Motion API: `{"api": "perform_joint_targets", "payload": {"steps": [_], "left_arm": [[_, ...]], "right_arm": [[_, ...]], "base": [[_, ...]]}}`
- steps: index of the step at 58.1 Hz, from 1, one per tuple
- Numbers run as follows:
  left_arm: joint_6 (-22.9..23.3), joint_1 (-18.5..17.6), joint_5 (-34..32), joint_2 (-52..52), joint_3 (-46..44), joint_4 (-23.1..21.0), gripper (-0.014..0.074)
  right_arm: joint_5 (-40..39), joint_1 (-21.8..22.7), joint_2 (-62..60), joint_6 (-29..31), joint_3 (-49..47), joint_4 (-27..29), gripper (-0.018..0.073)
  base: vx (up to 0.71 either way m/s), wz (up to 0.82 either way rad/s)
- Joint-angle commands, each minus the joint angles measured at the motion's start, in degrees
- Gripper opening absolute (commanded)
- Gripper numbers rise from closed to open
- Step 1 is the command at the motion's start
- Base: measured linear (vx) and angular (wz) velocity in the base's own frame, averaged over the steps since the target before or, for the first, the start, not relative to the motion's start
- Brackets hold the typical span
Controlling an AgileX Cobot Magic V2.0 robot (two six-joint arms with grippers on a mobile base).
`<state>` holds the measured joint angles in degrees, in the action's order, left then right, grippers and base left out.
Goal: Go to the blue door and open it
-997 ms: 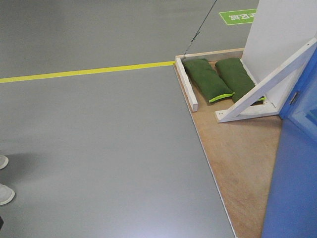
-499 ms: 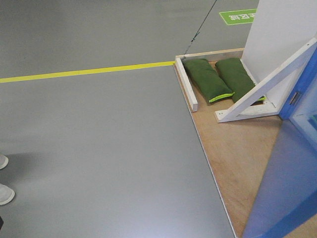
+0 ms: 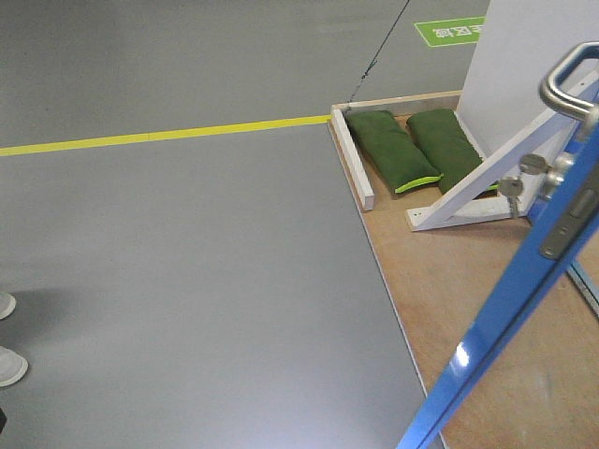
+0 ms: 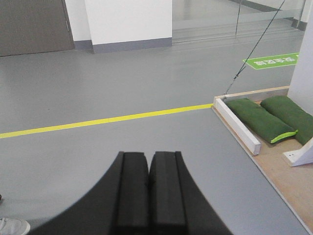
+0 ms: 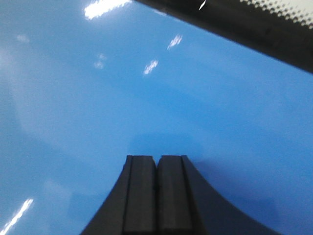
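Note:
The blue door (image 3: 501, 313) stands swung open, its narrow edge running diagonally from bottom centre to the right border of the front view. Its steel lever handle (image 3: 564, 82) shows at the top right, with the round lock (image 3: 513, 186) below it and the metal edge plate (image 3: 569, 223). My right gripper (image 5: 157, 157) is shut with nothing between its pads and points closely at the glossy blue door (image 5: 98, 98) face, which fills that view. Shut and empty too, my left gripper (image 4: 149, 154) hangs over grey floor, away from the door.
Behind the door stand a white panel (image 3: 533, 56) with a diagonal white brace (image 3: 487, 178) on a wooden base (image 3: 449, 281), weighted by two green sandbags (image 3: 393, 150). A yellow line (image 3: 159, 137) crosses the grey floor. Someone's shoes (image 3: 7, 365) show at the left border.
The blue door has swung from nearly face-on at the right border to edge-on across the lower right. Its handle, lock and edge plate came into view.

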<state>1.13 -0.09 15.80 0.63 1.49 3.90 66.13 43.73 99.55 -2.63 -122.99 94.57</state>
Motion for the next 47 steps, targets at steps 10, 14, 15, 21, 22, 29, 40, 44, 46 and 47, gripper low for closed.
{"api": "perform_joint_targets", "payload": {"steps": [10,14,15,21,22,29,40,44,46,47], "left_arm": [[0.4,-0.4,-4.8,0.7,-1.5,-0.1,0.0073],[0.4,-0.4,-4.8,0.7,-1.5,-0.1,0.0073],[0.4,-0.4,-4.8,0.7,-1.5,-0.1,0.0073],[0.4,-0.4,-4.8,0.7,-1.5,-0.1,0.0073],[0.4,-0.4,-4.8,0.7,-1.5,-0.1,0.0073],[0.4,-0.4,-4.8,0.7,-1.5,-0.1,0.0073],[0.4,-0.4,-4.8,0.7,-1.5,-0.1,0.0073],[0.4,-0.4,-4.8,0.7,-1.5,-0.1,0.0073],[0.4,-0.4,-4.8,0.7,-1.5,-0.1,0.0073],[0.4,-0.4,-4.8,0.7,-1.5,-0.1,0.0073]], "right_arm": [[7.1,-9.1,-3.5,0.3,-1.9,3.3,0.0012],[6.5,-11.3,-3.5,0.3,-1.9,-1.4,0.0012],[6.1,-11.8,-3.5,0.3,-1.9,-2.4,0.0012],[3.1,-14.7,-3.5,0.3,-1.9,-9.2,0.0012],[2.3,-15.3,-3.5,0.3,-1.9,-10.3,0.0012],[-2.5,-18.8,-3.3,0.3,-1.9,-14.5,0.0012],[-12.5,-23.6,-3.0,0.3,-1.9,-15.3,0.0012],[-16.0,-25.2,-2.8,0.3,-1.9,-15.5,0.0012],[-17.2,-25.8,-2.7,0.3,-1.9,-15.7,0.0012],[-17.8,-26.1,-2.6,0.3,-1.9,-15.8,0.0012]], "base": [[0.00,0.00],[0.00,0.00],[0.00,0.00],[0.00,0.00],[0.00,0.00],[0.00,0.00],[0.00,0.00],[0.00,0.00],[0.00,0.00],[0.00,0.00]]}}
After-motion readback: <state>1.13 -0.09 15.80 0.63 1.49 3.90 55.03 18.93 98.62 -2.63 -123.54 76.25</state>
